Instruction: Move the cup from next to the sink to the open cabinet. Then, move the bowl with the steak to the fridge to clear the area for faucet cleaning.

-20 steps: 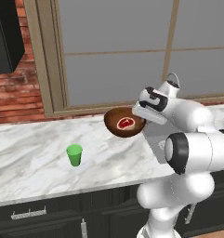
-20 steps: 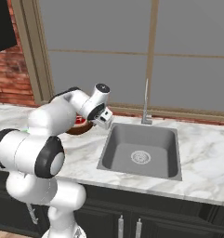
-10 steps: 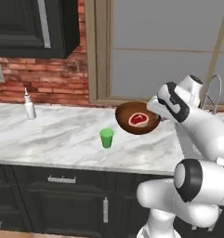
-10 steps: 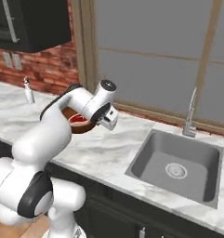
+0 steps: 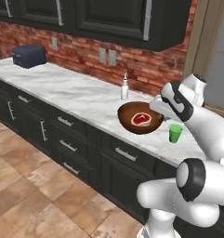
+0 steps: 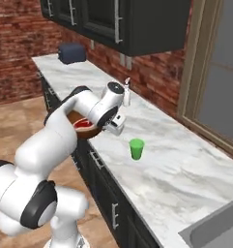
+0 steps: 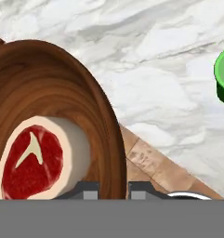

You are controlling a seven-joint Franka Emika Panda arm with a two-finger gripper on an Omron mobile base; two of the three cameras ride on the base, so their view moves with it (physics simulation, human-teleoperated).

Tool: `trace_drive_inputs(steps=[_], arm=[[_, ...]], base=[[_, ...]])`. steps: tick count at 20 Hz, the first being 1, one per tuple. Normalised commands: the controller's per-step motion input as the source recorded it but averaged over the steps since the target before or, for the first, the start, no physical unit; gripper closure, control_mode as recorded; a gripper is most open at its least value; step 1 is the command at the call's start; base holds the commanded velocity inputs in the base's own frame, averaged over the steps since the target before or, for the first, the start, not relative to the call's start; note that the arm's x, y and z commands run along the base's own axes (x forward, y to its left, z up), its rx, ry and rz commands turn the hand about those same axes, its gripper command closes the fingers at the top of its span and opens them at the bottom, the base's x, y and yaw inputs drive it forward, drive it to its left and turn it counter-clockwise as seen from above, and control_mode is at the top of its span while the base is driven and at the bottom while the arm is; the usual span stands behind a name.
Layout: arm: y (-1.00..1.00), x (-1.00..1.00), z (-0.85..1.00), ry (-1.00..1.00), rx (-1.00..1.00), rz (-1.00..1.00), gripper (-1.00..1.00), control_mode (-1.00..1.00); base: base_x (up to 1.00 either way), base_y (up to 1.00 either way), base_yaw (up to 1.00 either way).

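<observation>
My gripper (image 5: 158, 110) is shut on the rim of the dark wooden bowl (image 5: 132, 122), which hangs level in the air over the counter's front edge. The red steak (image 5: 141, 119) with its pale fat rim lies inside. In the hand view the bowl (image 7: 53, 93) is on the left, with the steak (image 7: 32, 160) in it and its rim between my fingertips (image 7: 90, 189). The green cup (image 5: 175, 133) stands upright on the marble just right of the bowl. From the right base view the cup (image 6: 136, 148) is apart from the gripper (image 6: 114, 125). A corner of the sink (image 6: 219, 231) shows at the lower right.
A small white bottle (image 5: 125, 88) stands by the brick wall behind the bowl. A dark blue box-shaped appliance (image 5: 29, 56) sits far left on the counter (image 5: 71, 95). Shut black upper cabinets (image 5: 118, 18) hang overhead. Black drawers (image 5: 62, 135) and tiled floor (image 5: 34, 195) lie below.
The base has turned to the left, so the window and most of the sink have slid out to the right. The bowl stays in my grip. The cup still stands on the counter.
</observation>
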Motion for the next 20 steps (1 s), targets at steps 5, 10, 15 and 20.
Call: trace_drive_inputs(steps=[5, 10, 15, 20], arm=[[0.0, 0.0, 0.0, 0.0, 0.0, 0.0, 1.0, 1.0], [0.0, 0.0, 0.0, 0.0, 0.0, 0.0, 1.0, 1.0], [0.0, 0.0, 0.0, 0.0, 0.0, 0.0, 1.0, 1.0], [0.0, 0.0, 0.0, 0.0, 0.0, 0.0, 1.0, 1.0]], base=[[0.21, 0.52, 0.52], [0.12, 0.02, 0.06], [0.0, 0.06, 0.89], [0.0, 0.0, 1.0]])
